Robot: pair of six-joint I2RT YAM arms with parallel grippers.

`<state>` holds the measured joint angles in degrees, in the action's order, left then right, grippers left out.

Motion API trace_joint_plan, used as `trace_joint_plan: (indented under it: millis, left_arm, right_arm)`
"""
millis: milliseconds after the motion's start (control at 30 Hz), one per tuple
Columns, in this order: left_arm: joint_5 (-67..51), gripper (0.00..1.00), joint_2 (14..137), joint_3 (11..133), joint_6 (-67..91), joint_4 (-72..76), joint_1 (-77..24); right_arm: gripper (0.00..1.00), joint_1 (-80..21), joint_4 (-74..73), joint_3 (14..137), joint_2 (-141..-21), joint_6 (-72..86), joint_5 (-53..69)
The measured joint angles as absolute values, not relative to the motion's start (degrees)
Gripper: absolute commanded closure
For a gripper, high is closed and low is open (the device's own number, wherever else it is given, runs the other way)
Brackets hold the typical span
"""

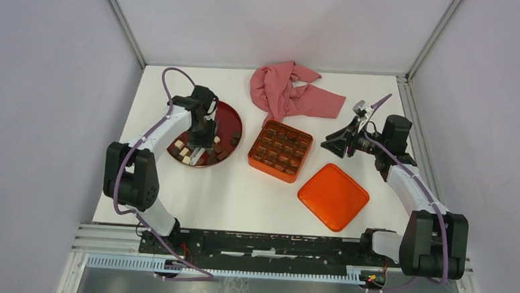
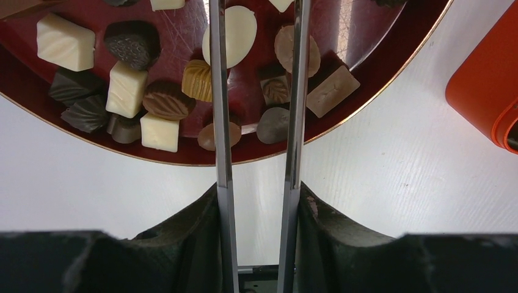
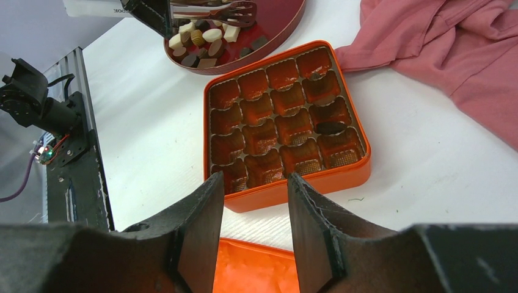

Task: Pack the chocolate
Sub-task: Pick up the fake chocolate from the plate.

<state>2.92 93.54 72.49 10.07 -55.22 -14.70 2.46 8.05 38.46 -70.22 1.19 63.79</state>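
Left gripper [image 1: 201, 142] hung over the plate [image 1: 233, 115], blades spread above the chocolate [image 2: 127, 89] (none pinched). Right gripper [image 3: 251, 183] hovered at the tin's [image 3: 293, 187] three o'clock, fingers apart, empty.

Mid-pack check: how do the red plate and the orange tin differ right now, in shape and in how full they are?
The plate is round and dark red; the tin is square and orange. The plate is one open dish with chocolates lying loose; the tin is split into a grid of cells. The plate holds many pieces; the tin's cells look mostly empty, one dark piece showing. Both sit flat on the table.
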Motion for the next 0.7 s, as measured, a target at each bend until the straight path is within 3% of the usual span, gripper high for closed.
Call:
trace_joint_plan:
  millis: [433,500,633,700]
  left_arm:
    - [2.9,0.6,96.01,72.53,10.04,-55.44,-14.7]
    - [2.9,0.68,96.29,72.55,10.04,-55.48,-14.7]
    - [2.87,0.95,96.36,72.6,10.02,-55.61,-14.7]
    - [2.81,0.98,96.36,72.62,10.04,-55.61,-14.7]
  right_arm:
    - [0.51,2.44,8.05,38.46,-70.24,1.19,63.79]
    - [0.52,2.44,8.05,38.46,-70.24,1.19,63.79]
    - [0.51,2.44,8.05,38.46,-70.24,1.19,63.79]
    - [0.51,2.46,8.05,38.46,-70.24,1.19,63.81]
